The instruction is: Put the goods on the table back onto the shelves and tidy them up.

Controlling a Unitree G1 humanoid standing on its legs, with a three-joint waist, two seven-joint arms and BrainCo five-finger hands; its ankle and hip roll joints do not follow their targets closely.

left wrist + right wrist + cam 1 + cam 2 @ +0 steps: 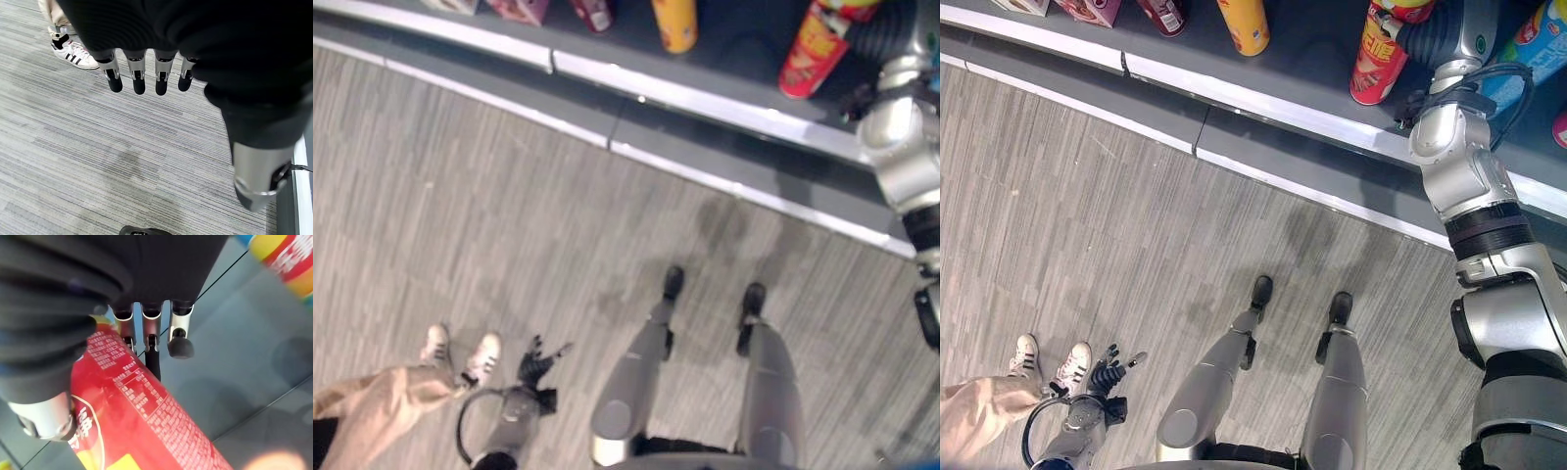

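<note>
A red snack tube point(1376, 64) stands on the grey shelf point(1312, 59) straight ahead. My right hand point(1430, 34) reaches out to it at its top end. In the right wrist view the red tube point(146, 421) runs between the thumb and the curled fingers point(178, 335), so the hand is shut on it. My left hand point(1111, 372) hangs low at my side over the floor, fingers point(137, 78) straight and holding nothing.
More goods stand on the shelf: a yellow tube point(1244, 24), a dark red can point(1163, 15), a pink box point(1092, 10) and a blue and yellow tube point(1538, 49). White strips point(1263, 103) edge the shelf boards. A person's legs and white shoes point(460, 357) stand at my left.
</note>
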